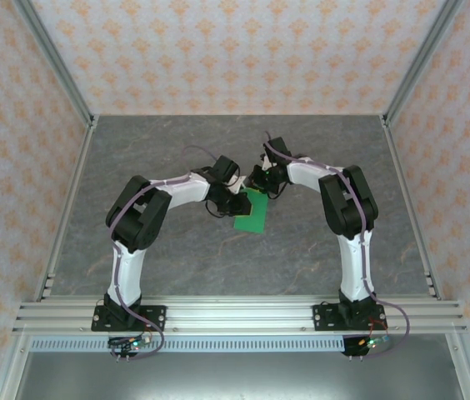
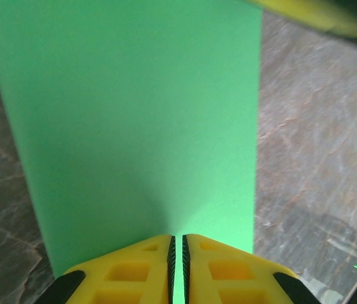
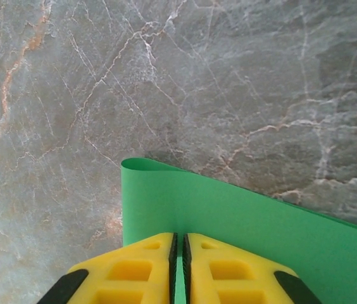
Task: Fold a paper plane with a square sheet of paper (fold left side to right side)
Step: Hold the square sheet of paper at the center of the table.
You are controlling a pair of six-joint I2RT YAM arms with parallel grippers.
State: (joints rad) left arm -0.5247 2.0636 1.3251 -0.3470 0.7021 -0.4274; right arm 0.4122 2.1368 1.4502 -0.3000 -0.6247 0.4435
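While under both pincers near the middle of the bench (image 1: 177, 150), well apart from every edge and corner, looks caught in the opening fold of the square sheet of paper (image 1: 250, 218), left side going over to right; left pincer (image 2: 176, 246) narrowed onto the sheet, with green in the slit between its fingers; right pincer (image 3: 178, 244) likewise resting on the sheet, just beside a rounded, uncreased bend at the paper's end; judged, then, as doubled over but not yet pressed flat; next, probably: squaring up the free edges, then flattening that soft bend into a sharp crease; calls for one pincer anchoring and the other pressing, lest the thin sheet slip or skew; from above, reads as a narrow green strip, long axis running from far edge toward near edge, far end leaning slightly toward the right edge; no nose formed, so no heading to name; whether lifted or touching the bench, cannot tell.
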